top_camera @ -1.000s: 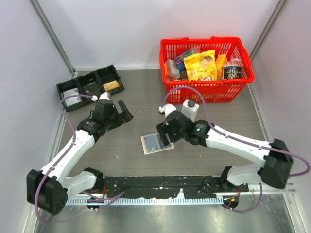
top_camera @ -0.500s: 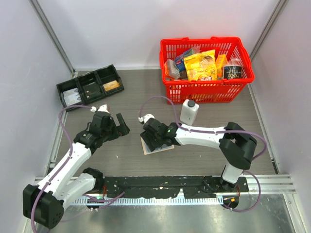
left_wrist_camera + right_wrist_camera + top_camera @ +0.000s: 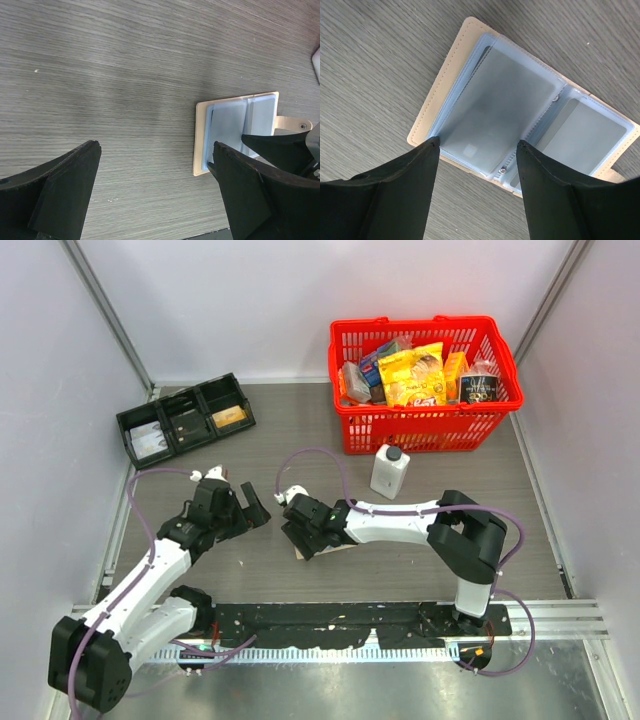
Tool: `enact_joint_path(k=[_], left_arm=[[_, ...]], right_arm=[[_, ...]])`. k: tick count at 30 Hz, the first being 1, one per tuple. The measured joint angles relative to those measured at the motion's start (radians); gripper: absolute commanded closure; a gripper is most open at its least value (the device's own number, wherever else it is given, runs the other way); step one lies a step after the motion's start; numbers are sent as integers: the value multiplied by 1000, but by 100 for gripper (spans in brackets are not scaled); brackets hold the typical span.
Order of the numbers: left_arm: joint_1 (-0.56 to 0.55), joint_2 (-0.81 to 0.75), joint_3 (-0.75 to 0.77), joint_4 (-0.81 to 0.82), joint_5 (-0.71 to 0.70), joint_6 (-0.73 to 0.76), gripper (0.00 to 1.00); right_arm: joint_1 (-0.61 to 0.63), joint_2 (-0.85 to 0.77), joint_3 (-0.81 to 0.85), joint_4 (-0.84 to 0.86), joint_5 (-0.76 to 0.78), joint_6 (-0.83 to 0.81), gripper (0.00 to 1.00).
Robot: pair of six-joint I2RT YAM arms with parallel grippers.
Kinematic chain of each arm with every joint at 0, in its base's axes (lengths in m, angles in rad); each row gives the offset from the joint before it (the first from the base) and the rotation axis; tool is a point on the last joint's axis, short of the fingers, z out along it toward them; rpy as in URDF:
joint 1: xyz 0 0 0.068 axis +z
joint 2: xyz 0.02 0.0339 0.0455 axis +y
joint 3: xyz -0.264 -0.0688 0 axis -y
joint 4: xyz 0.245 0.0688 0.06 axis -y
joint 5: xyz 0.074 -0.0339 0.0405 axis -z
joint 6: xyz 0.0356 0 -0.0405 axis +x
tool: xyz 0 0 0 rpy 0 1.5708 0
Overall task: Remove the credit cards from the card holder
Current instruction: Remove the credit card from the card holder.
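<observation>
card holder (image 3: 520, 107) lies open and flat on the grey wood-grain table (image 3: 480, 510), left of centre and toward the near edge. a red basket (image 3: 425, 375) of groceries sits at the far right corner and a black tray (image 3: 185, 418) at the far left. the right gripper (image 3: 477, 145) hangs just over the holder, its fingers spread either side of one clear sleeve, gripping nothing. the left gripper (image 3: 156, 147) hovers beside it, fingers wide apart and empty, with the holder near one fingertip. a small tan tab (image 3: 292, 123) pokes from its edge.

counts — card holder (image 3: 510, 100) 1 | basket (image 3: 430, 430) 1 | tray (image 3: 205, 412) 1 | bottle (image 3: 388, 472) 1
</observation>
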Motion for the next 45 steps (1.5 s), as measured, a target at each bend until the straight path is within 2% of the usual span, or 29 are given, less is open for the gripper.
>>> enact_joint_path(k=[3, 6, 9, 20, 27, 34, 38, 41, 45], left_arm=[[0, 16, -2, 16, 23, -5, 3], [0, 27, -3, 27, 39, -8, 3], [0, 34, -3, 32, 50, -11, 4], [0, 65, -14, 74, 100, -53, 9], [0, 126, -20, 124, 154, -82, 14], [-18, 204, -20, 217, 228, -136, 31], [-47, 299, -12, 316, 272, -183, 50], [-82, 399, 17, 379, 295, -211, 67], [-130, 500, 55, 447, 312, -221, 83]], right_arm=[[0, 0, -1, 5, 14, -2, 43], [0, 0, -5, 16, 20, -5, 46], [0, -1, -14, 38, 19, -4, 54], [-14, -38, -96, 153, 19, 24, 72], [-100, -110, -239, 319, -77, 97, 74], [-216, -163, -403, 554, -274, 195, 74], [-237, -165, -437, 618, -328, 226, 74], [-240, -165, -447, 636, -337, 235, 74], [-243, -165, -453, 648, -340, 245, 74]])
